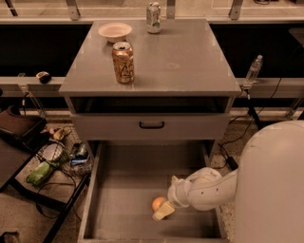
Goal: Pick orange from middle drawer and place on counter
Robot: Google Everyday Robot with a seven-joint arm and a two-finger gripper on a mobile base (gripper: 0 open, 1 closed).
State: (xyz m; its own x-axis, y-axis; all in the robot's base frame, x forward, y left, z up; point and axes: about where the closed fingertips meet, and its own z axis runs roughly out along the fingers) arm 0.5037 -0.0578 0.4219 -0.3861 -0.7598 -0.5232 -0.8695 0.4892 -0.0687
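The orange (157, 203) lies on the floor of the open middle drawer (118, 199), right of its centre and toward the front. My gripper (162, 210) is down inside the drawer right at the orange, touching its front right side and hiding part of it. My white arm (209, 190) reaches in from the right. The counter (185, 57) is the grey cabinet top above and behind the drawer.
On the counter stand a gold-orange drink can (123, 62), a pale bowl (115, 31) and a silver can (153, 10). The drawer front with a black handle (152, 125) is above the open drawer. A water bottle (253, 70) stands at right, and cluttered items (52, 161) lie at left.
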